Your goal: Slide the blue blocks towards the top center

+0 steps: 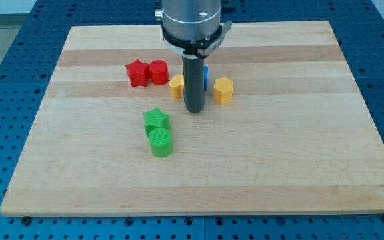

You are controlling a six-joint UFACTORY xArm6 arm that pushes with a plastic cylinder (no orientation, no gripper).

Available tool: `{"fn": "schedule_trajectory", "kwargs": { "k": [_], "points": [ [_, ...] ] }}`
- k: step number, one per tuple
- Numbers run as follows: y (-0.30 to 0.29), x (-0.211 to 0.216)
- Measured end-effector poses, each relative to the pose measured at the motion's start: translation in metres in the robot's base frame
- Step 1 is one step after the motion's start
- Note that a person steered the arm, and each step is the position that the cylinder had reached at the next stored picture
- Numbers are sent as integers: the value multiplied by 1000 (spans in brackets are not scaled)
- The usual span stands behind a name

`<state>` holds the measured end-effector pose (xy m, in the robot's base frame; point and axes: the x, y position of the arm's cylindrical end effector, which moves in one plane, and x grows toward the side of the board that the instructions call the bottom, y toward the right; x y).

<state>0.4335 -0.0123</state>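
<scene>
My tip rests on the board near its centre, at the end of the dark rod. A blue block is mostly hidden behind the rod; only a thin strip shows at the rod's right edge, well above the tip. Its shape cannot be made out. A yellow block sits just left of the rod, partly hidden. A yellow hexagonal block sits to the right of the rod. A bit of a second blue block shows at the rod's left edge, just above the tip.
A red star block and a red cylinder touch each other at upper left. A green star block and a green cylinder sit together below left of the tip. The wooden board lies on a blue perforated table.
</scene>
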Motion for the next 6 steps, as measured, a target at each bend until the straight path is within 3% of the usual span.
{"fn": "schedule_trajectory", "kwargs": {
  "k": [5,6],
  "points": [
    [0,-80],
    [0,-81]
  ]
}}
